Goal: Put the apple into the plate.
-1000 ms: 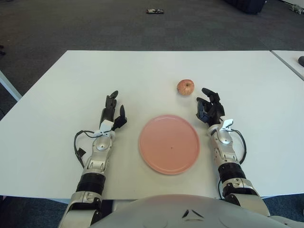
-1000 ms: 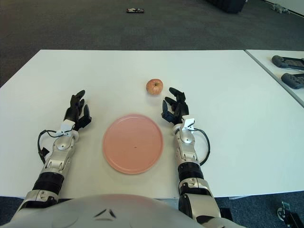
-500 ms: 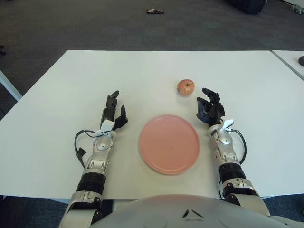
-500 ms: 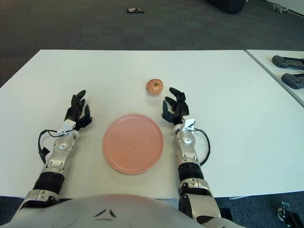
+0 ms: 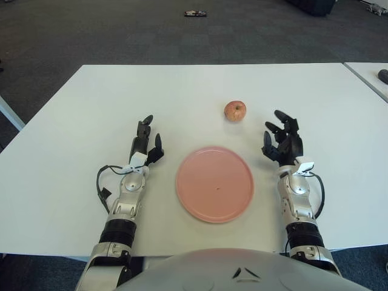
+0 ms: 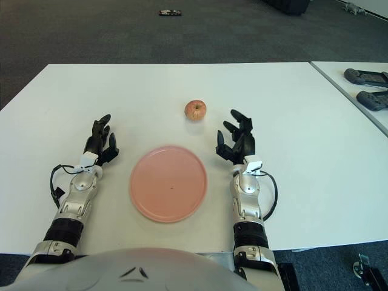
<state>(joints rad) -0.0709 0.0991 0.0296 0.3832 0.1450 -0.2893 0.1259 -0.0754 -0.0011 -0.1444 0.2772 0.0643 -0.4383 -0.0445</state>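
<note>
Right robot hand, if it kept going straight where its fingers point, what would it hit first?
Probably nothing: the right robot hand points forward over bare table, passing to the right of the apple. Depth is uncertain, though.

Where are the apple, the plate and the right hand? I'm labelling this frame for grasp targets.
apple (image 5: 235, 111), left eye view, centre of the fruit.
plate (image 5: 189, 200), left eye view, bare rim area.
right hand (image 5: 282, 143), left eye view, palm below the spread fingers.
</note>
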